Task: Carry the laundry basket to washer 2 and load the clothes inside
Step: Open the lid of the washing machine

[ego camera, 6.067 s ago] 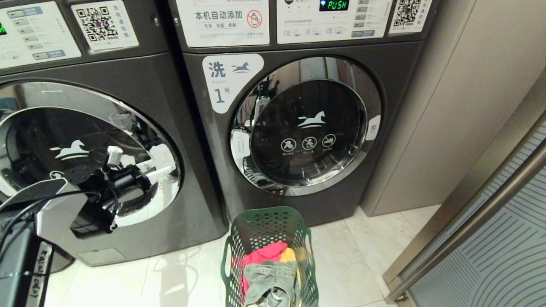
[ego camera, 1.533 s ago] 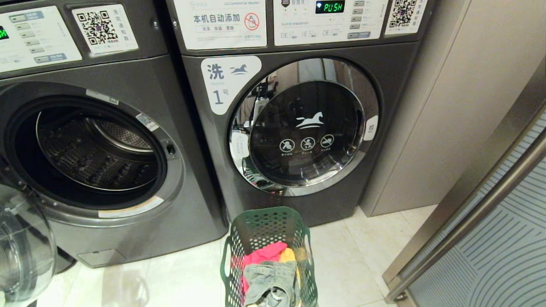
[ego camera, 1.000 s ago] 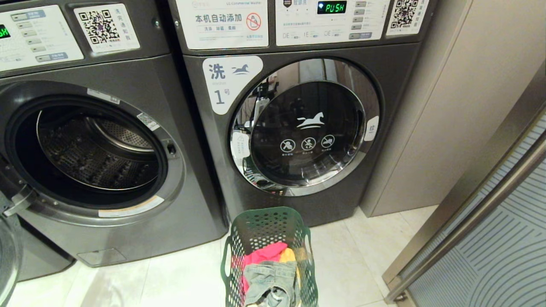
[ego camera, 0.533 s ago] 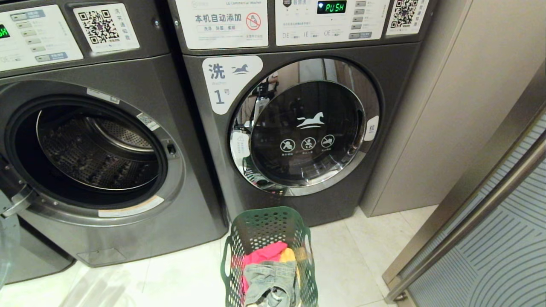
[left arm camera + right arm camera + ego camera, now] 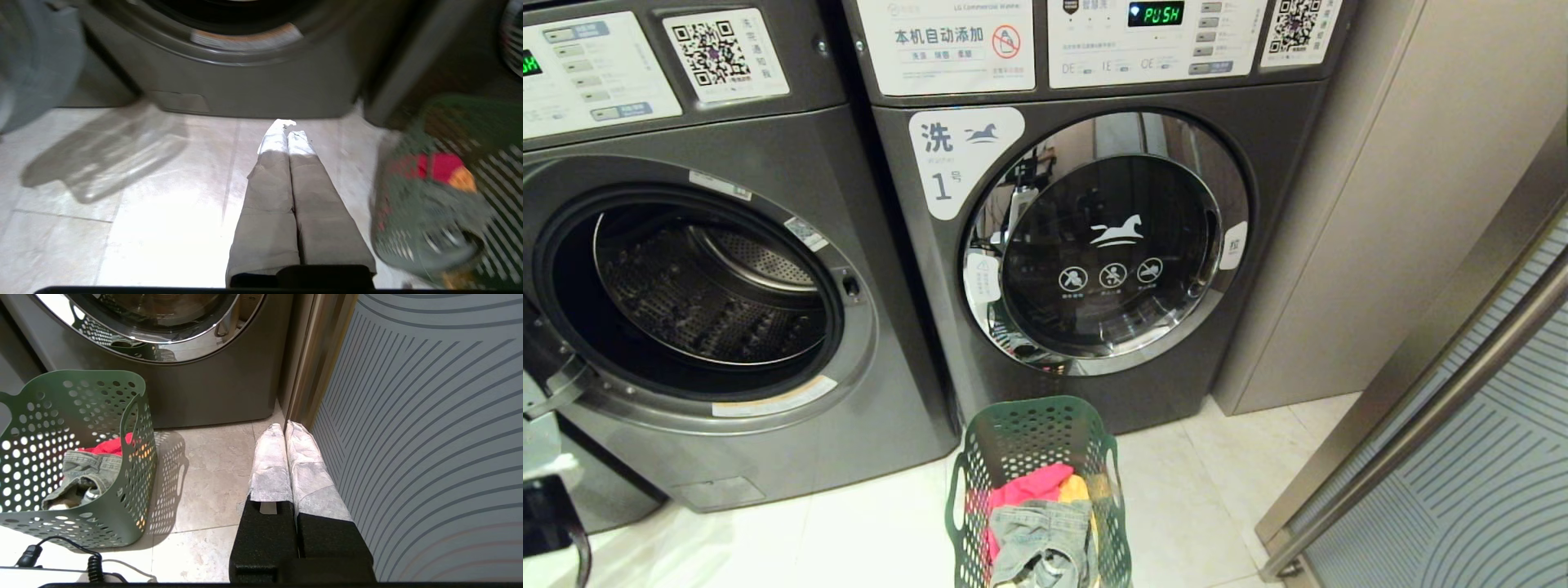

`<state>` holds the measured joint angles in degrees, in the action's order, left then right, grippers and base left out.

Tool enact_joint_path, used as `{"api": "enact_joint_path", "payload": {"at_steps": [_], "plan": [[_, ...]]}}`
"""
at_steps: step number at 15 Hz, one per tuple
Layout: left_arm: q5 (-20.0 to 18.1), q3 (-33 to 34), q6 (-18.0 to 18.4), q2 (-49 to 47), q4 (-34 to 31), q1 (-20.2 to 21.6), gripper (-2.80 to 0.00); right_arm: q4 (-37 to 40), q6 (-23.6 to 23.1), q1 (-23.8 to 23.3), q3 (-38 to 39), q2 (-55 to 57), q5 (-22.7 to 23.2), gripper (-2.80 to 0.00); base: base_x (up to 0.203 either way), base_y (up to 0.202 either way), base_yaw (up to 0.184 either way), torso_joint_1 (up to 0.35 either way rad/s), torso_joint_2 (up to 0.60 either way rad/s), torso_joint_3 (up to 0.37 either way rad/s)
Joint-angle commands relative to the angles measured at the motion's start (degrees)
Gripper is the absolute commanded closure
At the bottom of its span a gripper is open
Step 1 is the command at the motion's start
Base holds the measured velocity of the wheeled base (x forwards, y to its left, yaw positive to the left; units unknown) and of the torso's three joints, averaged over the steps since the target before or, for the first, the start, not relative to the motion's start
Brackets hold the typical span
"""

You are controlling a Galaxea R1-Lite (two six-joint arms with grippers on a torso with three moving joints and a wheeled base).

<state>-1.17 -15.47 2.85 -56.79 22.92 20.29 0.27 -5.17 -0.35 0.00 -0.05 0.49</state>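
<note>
Left gripper [image 5: 288,132], clenched on nothing, is hanging low with the clothes [image 5: 439,171] lying at its three o'clock.

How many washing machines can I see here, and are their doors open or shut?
2: the left washer, door swung open onto its drum, and the washer labelled 1 beside it on the right, door shut. More may stand beyond the picture's edge.

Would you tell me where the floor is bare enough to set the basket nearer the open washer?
Bare tile lies before the open washer, left of the laundry basket. Right of the basket it narrows toward the striped panel.
</note>
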Motion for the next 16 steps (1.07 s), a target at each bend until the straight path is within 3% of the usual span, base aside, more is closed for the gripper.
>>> {"api": "enact_joint_path", "payload": {"at_steps": [1, 4, 6, 8, 12, 16], "plan": [[-1.05, 9.57, -0.25, 17.05, -1.14, -4.8, 0.0, 0.0, -0.03, 0.0, 0.0, -0.04, 0.04, 0.0, 0.0, 0.0, 0.0, 0.0, 0.0, 0.0], [-3.16, 13.76, -1.06, 33.23, -12.57, -8.57, 0.0, 0.0, -0.02, 0.0, 0.0, -0.04, -0.05, 0.0, 0.0, 0.0, 0.0, 0.0, 0.0, 0.0], [-3.5, 14.89, -0.27, 39.69, -17.26, -13.82, 0.0, 0.0, -0.02, 0.0, 0.0, -0.04, 0.0, 0.0, 0.0, 0.0, 0.0, 0.0, 0.0, 0.0], [-0.76, 16.03, 6.53, 40.89, -18.33, -15.46, 0.0, 0.0, -0.02, 0.0, 0.0, -0.04, 0.04, 0.0, 0.0, 0.0, 0.0, 0.0, 0.0, 0.0], [-1.06, 16.08, 7.29, 36.44, -18.7, -15.76, 0.0, 0.0, -0.02, 0.0, 0.0, -0.04, 0.04, 0.0, 0.0, 0.0, 0.0, 0.0, 0.0, 0.0], [-2.42, 15.96, 6.58, 47.63, -20.91, -18.61, 0.0, 0.0, -0.02, 0.0, 0.0, -0.04, -0.04, 0.0, 0.0, 0.0, 0.0, 0.0, 0.0, 0.0]]}}
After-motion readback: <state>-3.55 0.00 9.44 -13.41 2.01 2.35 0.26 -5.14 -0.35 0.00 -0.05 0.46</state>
